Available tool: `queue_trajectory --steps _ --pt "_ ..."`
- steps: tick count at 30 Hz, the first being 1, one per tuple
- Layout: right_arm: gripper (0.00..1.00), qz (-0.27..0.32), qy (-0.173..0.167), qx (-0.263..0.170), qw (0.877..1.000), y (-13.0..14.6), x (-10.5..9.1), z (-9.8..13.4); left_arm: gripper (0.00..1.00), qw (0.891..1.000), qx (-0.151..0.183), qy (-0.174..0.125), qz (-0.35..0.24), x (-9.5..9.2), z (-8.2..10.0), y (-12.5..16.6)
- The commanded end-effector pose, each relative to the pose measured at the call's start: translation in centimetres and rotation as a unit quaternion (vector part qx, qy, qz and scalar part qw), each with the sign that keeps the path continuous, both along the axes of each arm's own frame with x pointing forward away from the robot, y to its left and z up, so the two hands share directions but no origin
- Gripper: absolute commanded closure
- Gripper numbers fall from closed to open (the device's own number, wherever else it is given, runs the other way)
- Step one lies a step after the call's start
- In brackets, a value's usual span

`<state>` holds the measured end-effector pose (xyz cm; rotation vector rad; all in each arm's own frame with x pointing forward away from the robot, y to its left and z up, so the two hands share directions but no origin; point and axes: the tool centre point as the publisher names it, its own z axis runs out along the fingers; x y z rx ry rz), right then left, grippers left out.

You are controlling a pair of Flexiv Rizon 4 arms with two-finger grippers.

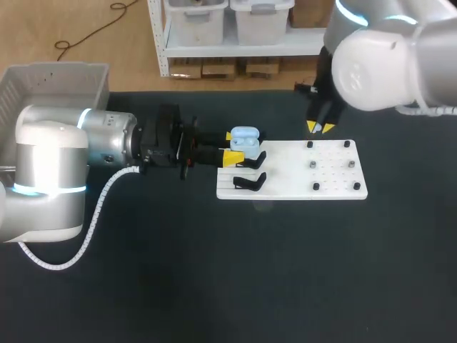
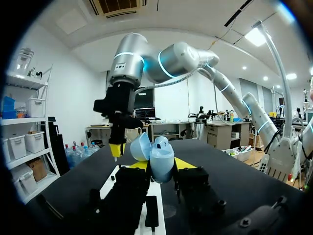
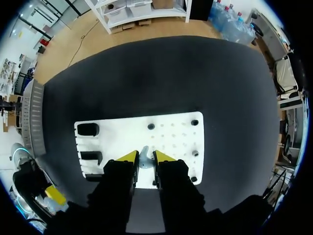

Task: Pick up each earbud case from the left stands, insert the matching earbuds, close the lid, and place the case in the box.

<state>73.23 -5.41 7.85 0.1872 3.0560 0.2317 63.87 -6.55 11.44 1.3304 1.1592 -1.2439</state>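
Blue case (image 2: 159, 154) open, clamped in L gripper (image 2: 161, 164); R gripper (image 3: 145, 156) pinches earbud (image 3: 144, 161). Buds, lid, box (image 1: 57, 68) still to do.

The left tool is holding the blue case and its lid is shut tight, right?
Not quite. The left tool does hold the blue case, but its lid is open, not shut. The left wrist view shows it.
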Motion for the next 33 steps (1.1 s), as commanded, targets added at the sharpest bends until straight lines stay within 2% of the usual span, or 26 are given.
queue_trajectory --steps 1,7,15,19,26,33 --pt "1.0 0.003 -0.026 -0.009 1.0 0.3 -3.3 4.1 1.0 1.0 0.0 0.0 -0.001 0.0 0.0 0.0" --pt "1.0 0.032 -0.02 0.012 0.999 2.1 -5.8 8.6 1.0 1.0 0.0 0.0 -0.001 0.0 0.0 0.0" --pt "1.0 0.068 -0.009 0.018 0.997 4.5 -8.6 12.3 1.0 1.0 0.0 0.0 -0.001 0.0 0.0 0.0" --pt "1.0 0.092 0.004 0.008 0.996 6.1 -10.1 12.9 1.0 1.0 0.0 0.0 -0.001 0.0 0.0 0.0" --pt "1.0 0.137 0.04 0.008 0.99 8.7 -11.2 12.5 1.0 1.0 0.0 0.0 -0.001 0.0 0.0 0.0" --pt "1.0 0.168 0.044 0.009 0.985 10.5 -11.8 12.0 1.0 1.0 0.0 0.0 -0.001 0.0 0.0 0.0"
